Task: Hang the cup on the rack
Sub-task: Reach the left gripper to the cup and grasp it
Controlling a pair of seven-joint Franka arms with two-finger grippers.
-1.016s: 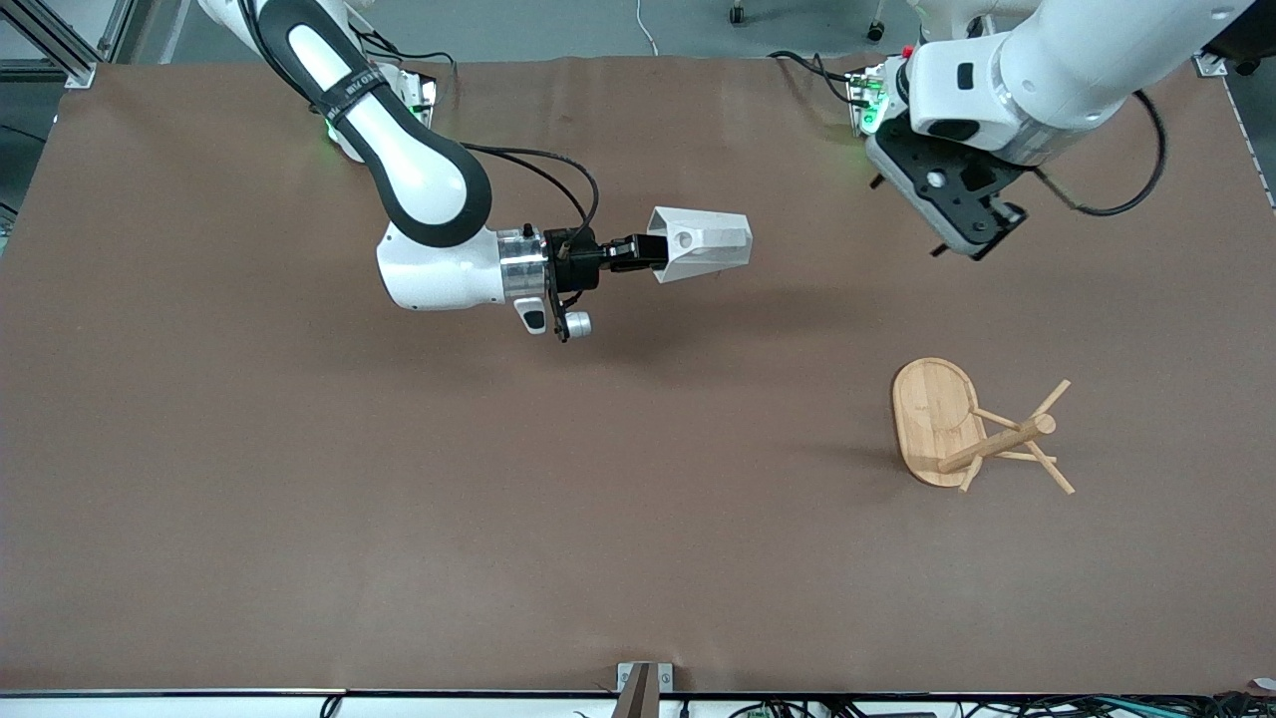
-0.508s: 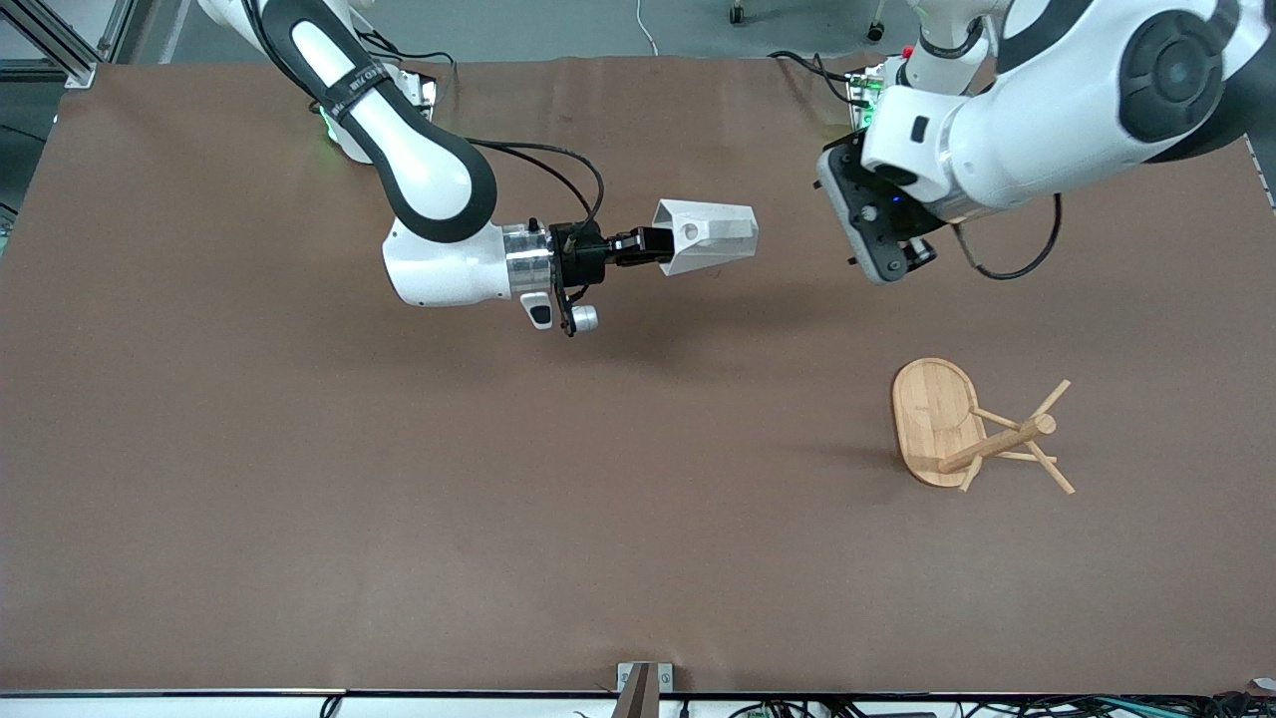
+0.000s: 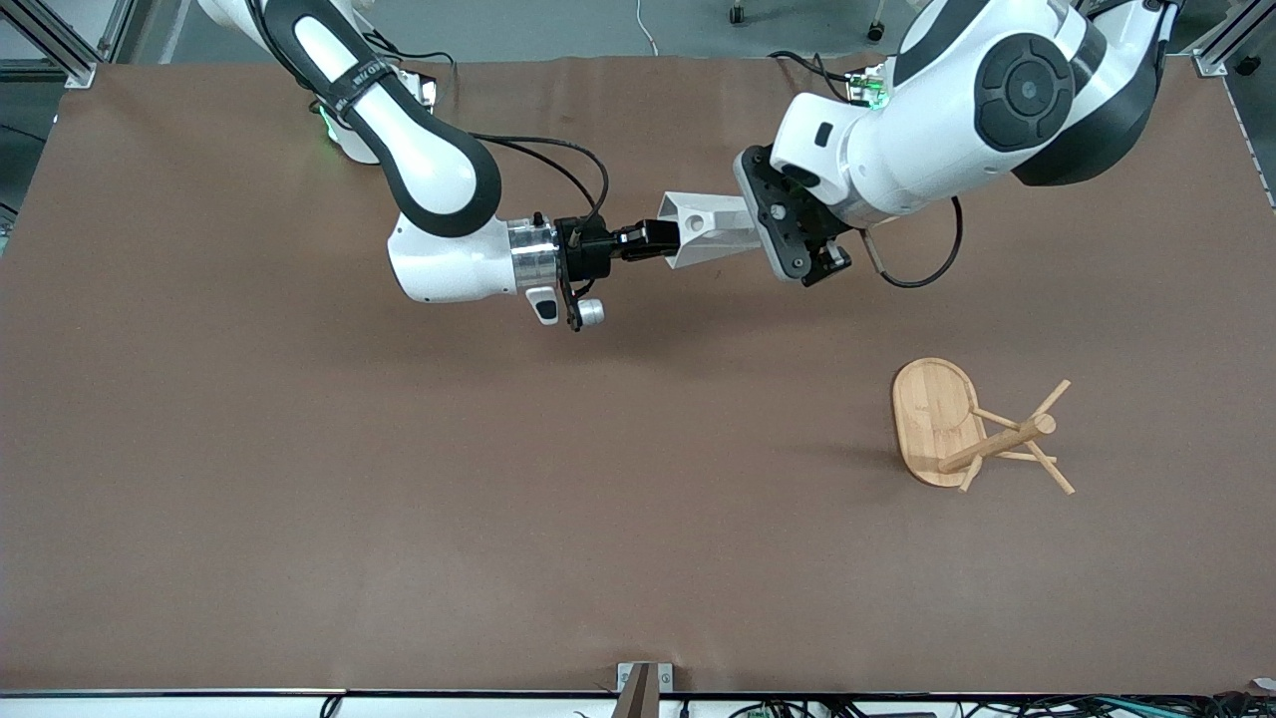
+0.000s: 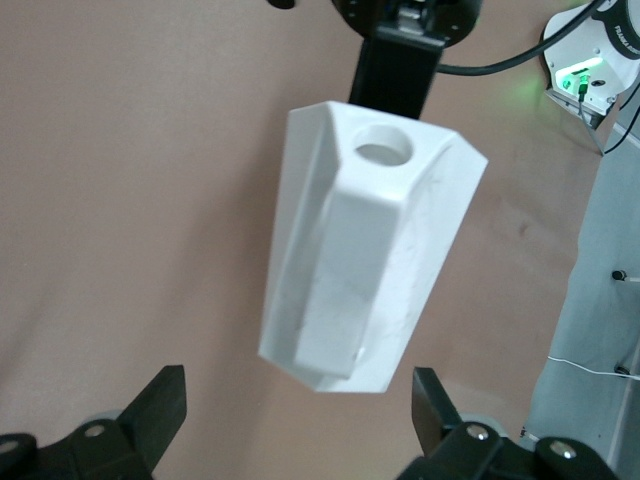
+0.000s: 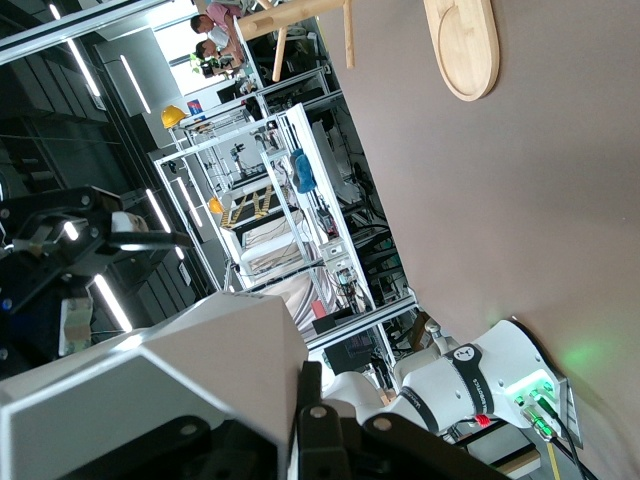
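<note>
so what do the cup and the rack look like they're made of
The cup looks like matte white plastic, possibly 3D printed: flat angular facets, crisp edges, no glaze shine and a few faint scuffs. Ceramic can't be ruled out. The right gripper holds it in the air while the open left gripper closes in on its base. The rack looks like light bamboo or pale wood, with visible grain strips and a smooth satin finish.

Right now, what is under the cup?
Only bare table lies under the cup, held in the air by the right gripper. The open left gripper covers its end.
</note>
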